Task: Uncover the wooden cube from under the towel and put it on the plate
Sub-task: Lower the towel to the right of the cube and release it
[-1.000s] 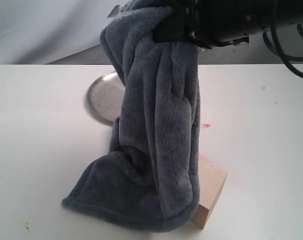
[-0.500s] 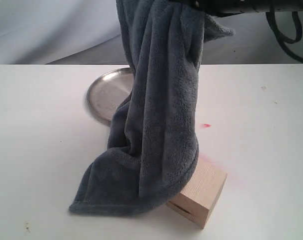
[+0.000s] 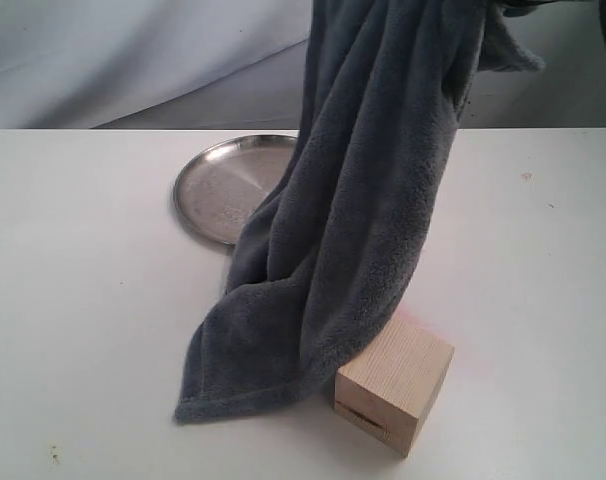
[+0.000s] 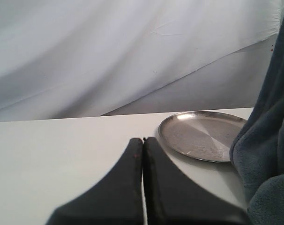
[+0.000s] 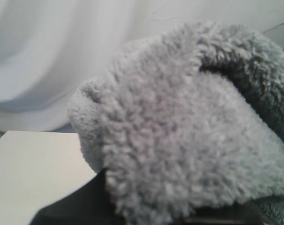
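Right claw (image 5: 146, 211) is clamped on the towel (image 3: 363, 230), holding it high so the cloth hangs off the wooden cube (image 3: 395, 385), bare on the bench (image 3: 83, 300) nearer us than the plate (image 3: 223, 190), while the left claw (image 4: 143, 145) waits closed and empty well away from that plate.

No legible text or markings.

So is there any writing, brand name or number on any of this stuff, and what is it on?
None: no readable word, number or sign in any view.
plate: only a faint engraved pattern, no letters.
wooden cube: wood grain and a thin dark slot, no label.
towel: plain blue-grey fleece, no tag visible.
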{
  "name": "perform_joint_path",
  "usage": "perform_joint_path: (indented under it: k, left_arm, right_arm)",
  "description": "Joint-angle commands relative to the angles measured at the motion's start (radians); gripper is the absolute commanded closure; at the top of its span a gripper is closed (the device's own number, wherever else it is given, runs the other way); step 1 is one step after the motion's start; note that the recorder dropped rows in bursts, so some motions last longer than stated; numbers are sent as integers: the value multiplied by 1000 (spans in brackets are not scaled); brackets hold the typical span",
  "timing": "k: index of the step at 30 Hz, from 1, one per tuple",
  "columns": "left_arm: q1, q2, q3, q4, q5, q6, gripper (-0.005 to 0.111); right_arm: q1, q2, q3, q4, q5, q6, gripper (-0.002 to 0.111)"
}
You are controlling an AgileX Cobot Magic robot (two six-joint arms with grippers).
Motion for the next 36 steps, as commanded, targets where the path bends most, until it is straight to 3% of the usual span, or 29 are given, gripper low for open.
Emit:
perform_joint_path:
  k: [1, 21, 28, 36]
  left_arm:
    - [-5, -4, 4, -2, -2, -3, 107]
    - [-5, -4, 4, -2, -2, -3, 107]
    - [-5, -4, 4, -2, -2, -3, 107]
    - [-5, -4, 4, -2, -2, -3, 107]
  right_arm:
    - [-59, -3, 1, -42, 58, -11, 108]
    - [-274, -3, 1, -354, 164, 201, 108]
    - [-260, 32, 1, -337, 157, 199, 108]
    - [-180, 154, 1, -321, 120, 199, 108]
